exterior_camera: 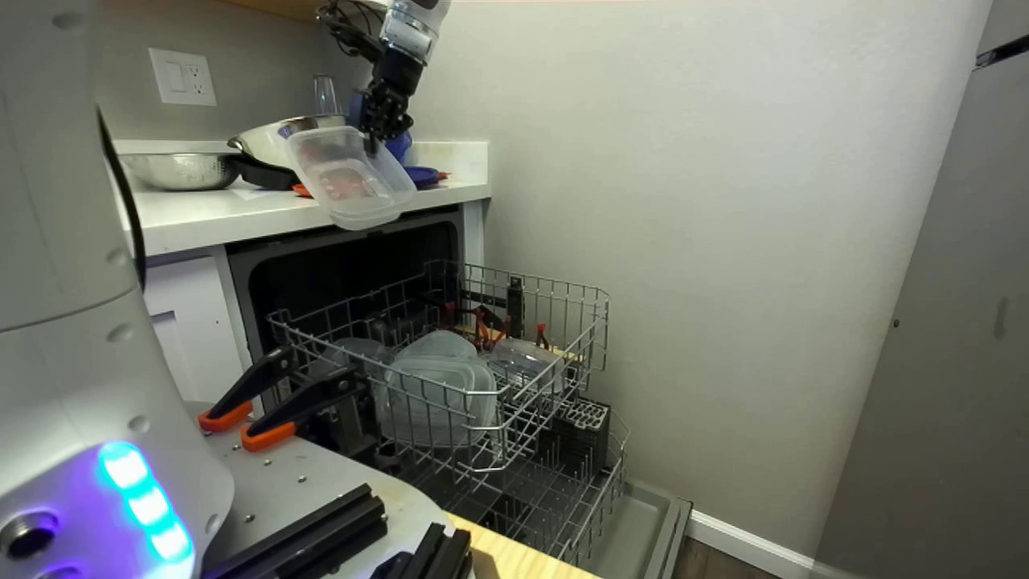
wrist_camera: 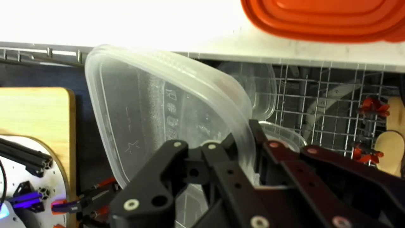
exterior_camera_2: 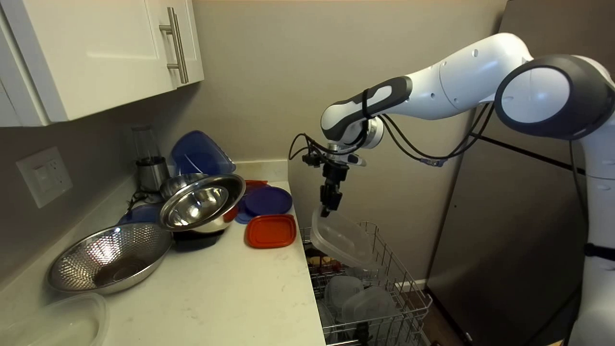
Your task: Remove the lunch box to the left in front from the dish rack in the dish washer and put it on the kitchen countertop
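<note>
- One lunch box [exterior_camera_2: 342, 238] hangs in the air just beyond the front edge of the counter [exterior_camera_2: 230, 293], towards the far front corner, out of the dish rack [exterior_camera: 482, 392] that juts from the dish washer [exterior_camera: 354, 257].
- The claw [wrist_camera: 245, 141] is pinching it by one side wall at the rim, so the box tilts, its low end slanting away from the counter.
- From where I stand, this looks like the carry: the lifting seems done, the setting down not yet.
- Next, I reckon, it must come inward across the front edge, high enough not to knock it; I can't tell whether its low end clears the top.
- I'd aim along the front edge, this side of the square red lid [exterior_camera_2: 270, 231].
- Levelling it before letting go seems wise, or it may tip back over that edge.
</note>
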Controlling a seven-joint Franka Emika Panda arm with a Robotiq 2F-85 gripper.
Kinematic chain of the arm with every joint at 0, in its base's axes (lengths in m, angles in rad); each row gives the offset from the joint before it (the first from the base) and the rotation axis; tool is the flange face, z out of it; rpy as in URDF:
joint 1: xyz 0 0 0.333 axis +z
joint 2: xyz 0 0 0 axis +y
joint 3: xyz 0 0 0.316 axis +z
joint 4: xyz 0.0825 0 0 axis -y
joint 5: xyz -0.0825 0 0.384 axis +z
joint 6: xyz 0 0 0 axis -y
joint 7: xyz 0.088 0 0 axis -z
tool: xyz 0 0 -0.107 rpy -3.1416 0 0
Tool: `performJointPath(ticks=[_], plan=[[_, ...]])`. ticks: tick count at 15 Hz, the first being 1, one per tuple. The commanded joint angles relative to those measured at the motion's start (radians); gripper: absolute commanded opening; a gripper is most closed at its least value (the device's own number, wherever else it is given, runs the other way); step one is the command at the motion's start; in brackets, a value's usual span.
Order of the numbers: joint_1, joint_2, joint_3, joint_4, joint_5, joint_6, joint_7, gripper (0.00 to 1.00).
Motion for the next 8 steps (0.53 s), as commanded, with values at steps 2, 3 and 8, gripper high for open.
performJointPath(ticks=[2,3,8], plan=[[-0.003,0.097,0.043,0.182,0.129,-0.215,0.085,0.02],[-0.003,0.127,0.048,0.230,0.151,-0.268,0.102,0.02],[0.010,0.296,0.062,0.461,0.231,-0.415,0.105,0.02]])
